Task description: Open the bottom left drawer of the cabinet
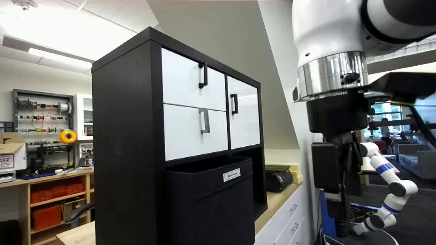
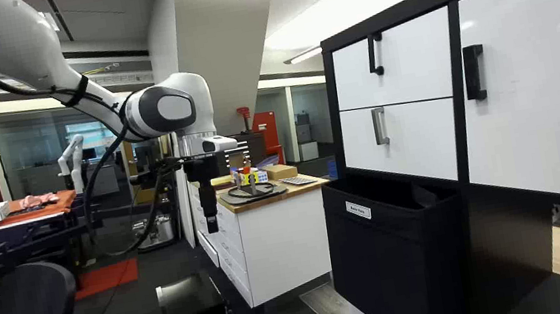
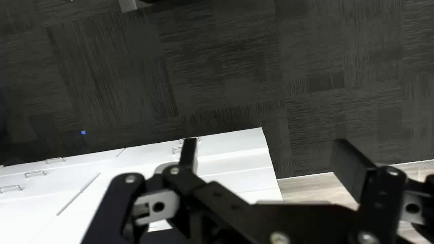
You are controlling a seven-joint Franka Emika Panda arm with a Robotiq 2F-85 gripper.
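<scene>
While your gripper (image 3: 265, 145) hangs nose-down, jaws wide apart and empty, you should swing it to the flat white bottom left drawer (image 2: 410, 142), near its three o'clock in an exterior view, level it, straddle the upright, metal-looking grey handle (image 1: 206, 120), squeeze, and pull squarely from the matte black cabinet (image 1: 122, 136).
</scene>
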